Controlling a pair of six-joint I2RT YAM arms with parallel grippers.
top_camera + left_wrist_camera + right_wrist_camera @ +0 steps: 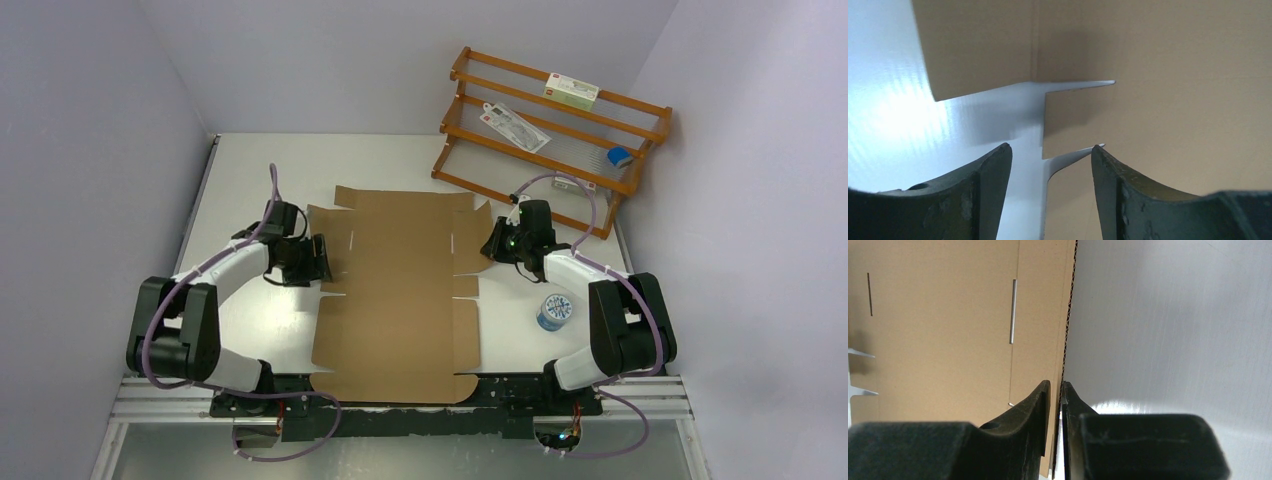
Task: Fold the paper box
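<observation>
The white surface (260, 170) fills most of your overhead view. On it lies the paper box (400, 290), a plain brown corrugated cardboard sheet die-cut with flaps and rounded tabs. It is spread open in the middle of the surface, and its near end reaches the edge between the two arm bases.

In the far right corner you have an orange-brown wooden rack (450, 105) with slatted shelves, right next to the cardboard's far right corner.

Your left gripper (322, 258) sits at the sheet's left edge. From the left wrist camera, the left gripper (1050, 150) has its fingers spread wide over a notch in the cardboard, one finger above bare surface and the other above brown board, closed on nothing.

Your right gripper (492, 243) is at the sheet's right edge. In the right wrist view, the right gripper (1057, 385) has its fingers pressed nearly together with the corrugated edge of the side flap running between them, so it is pinching the paper box. You cannot tell whether that flap is lifted off the surface.

A flat white printed packet (514, 127) lies on the rack's middle shelf, and a small white printed carton (571, 92) sits on the top shelf. A small round blue-and-white tin (555, 311) stands on the surface just beside the right arm, clear of the cardboard.
</observation>
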